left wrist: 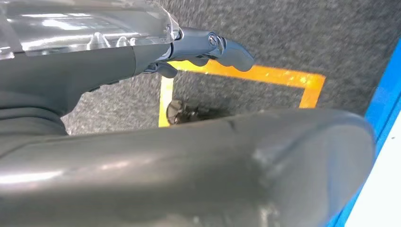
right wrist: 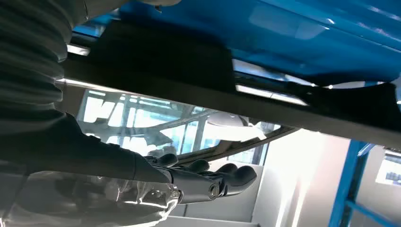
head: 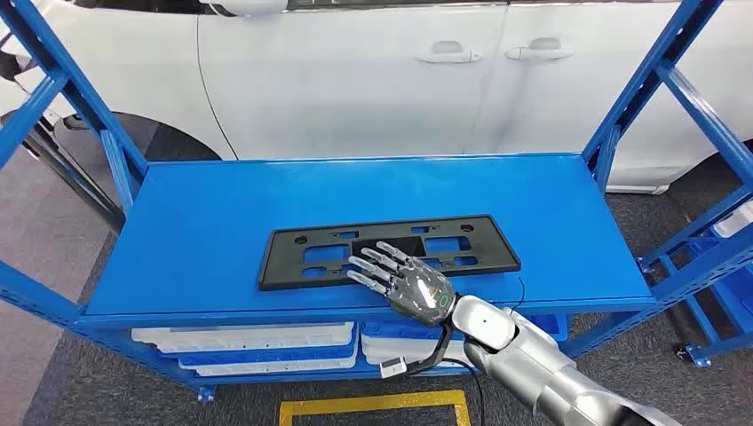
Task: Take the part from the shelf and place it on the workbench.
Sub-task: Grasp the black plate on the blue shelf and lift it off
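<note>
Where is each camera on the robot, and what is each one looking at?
Head view: high on the robot, looking forward and down at the blue shelf, the black part and a white car; the right hand reaches over the part.
Left wrist view: behind the left hand, facing the grey floor and yellow tape.
Right wrist view: behind the right hand, close to the shelf.
Shared: the right hand shows in the head and right wrist views.

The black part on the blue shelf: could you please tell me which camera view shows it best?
The head view: the black part lies flat and whole on the blue shelf, with the right hand over its near edge. The right wrist view shows it just as a dark underside close up. The left wrist view looks at the floor.
</note>
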